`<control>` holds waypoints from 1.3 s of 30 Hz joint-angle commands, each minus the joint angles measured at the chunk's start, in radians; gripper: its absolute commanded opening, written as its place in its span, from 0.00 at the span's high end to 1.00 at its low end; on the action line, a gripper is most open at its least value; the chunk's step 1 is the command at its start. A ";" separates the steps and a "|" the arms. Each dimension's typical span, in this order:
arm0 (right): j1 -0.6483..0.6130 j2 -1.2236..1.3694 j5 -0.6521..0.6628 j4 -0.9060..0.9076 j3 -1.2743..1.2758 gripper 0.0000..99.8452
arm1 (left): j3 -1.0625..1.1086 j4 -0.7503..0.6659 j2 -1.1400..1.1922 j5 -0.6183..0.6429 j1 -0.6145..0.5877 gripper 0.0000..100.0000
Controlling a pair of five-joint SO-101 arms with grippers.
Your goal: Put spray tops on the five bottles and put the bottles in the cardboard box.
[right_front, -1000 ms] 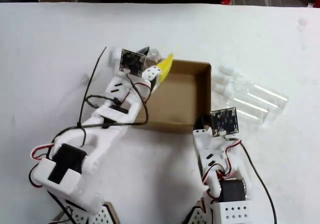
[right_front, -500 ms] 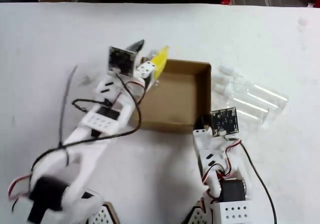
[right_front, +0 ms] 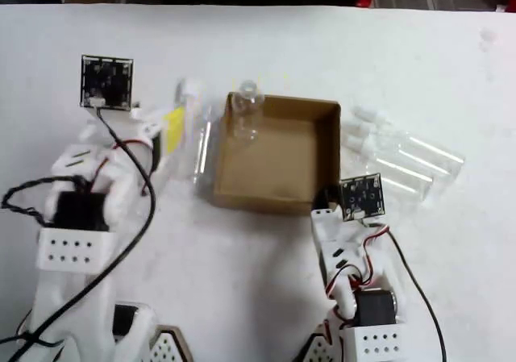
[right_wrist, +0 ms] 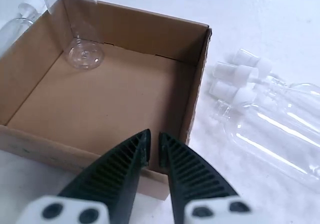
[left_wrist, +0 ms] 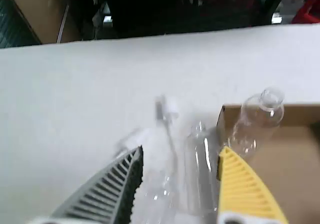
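Hazards

- The left gripper (left_wrist: 181,156) is spread wide and holds nothing. It stands just outside the cardboard box (right_front: 278,197), over the lying bottle (right_front: 201,144), which lies along the outside of the box wall on the left arm's side. This bottle is round and clear. If the fingers close off-centre, it will probably roll or slip away, either against the box wall or out of reach.
- A loose spray top (right_front: 189,89) lies on the table (right_front: 322,47) near the far corner of the box on that same side, close to the neck of the lying bottle. A sweep of the fingers could knock it away from the box before it is fitted.
- The standing bottle (right_front: 247,112) in the box appears to carry no white top. Left that way, it would be packed incomplete.
- The right gripper (right_wrist: 152,141) has its fingers drawn almost together and holds nothing. It is at the near corner of the box on the right arm's side. A forward move could push the light box out of position.

Containers

- The box holds one bottle, upright in its far corner on the left arm's side.
- Two uncapped bottles and three loose spray tops lie outside the opposite wall, not yet packed
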 commanded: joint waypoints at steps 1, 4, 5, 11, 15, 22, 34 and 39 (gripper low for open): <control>0.005 -0.001 0.000 0.001 0.009 0.98 | -0.126 0.167 0.035 -0.094 -0.030 0.78; 0.008 -0.001 0.000 0.001 0.009 0.98 | -0.175 0.229 0.160 -0.107 0.008 0.77; 0.008 -0.001 0.000 0.001 0.009 0.98 | -0.206 0.258 0.214 -0.106 0.024 0.77; 0.008 -0.001 0.000 0.001 0.009 0.98 | -0.500 0.552 0.492 0.063 0.168 0.77; 0.010 -0.001 0.000 0.001 0.009 0.98 | -0.603 0.574 0.648 0.144 0.188 0.77; 0.010 -0.001 0.000 0.001 0.009 0.98 | -0.709 0.568 0.885 0.264 0.194 0.78; 0.010 -0.001 0.000 0.001 0.009 0.98 | -0.726 0.532 1.004 0.262 0.263 0.88; 0.010 -0.001 0.000 0.001 0.009 0.98 | -0.720 0.470 1.032 0.272 0.295 0.82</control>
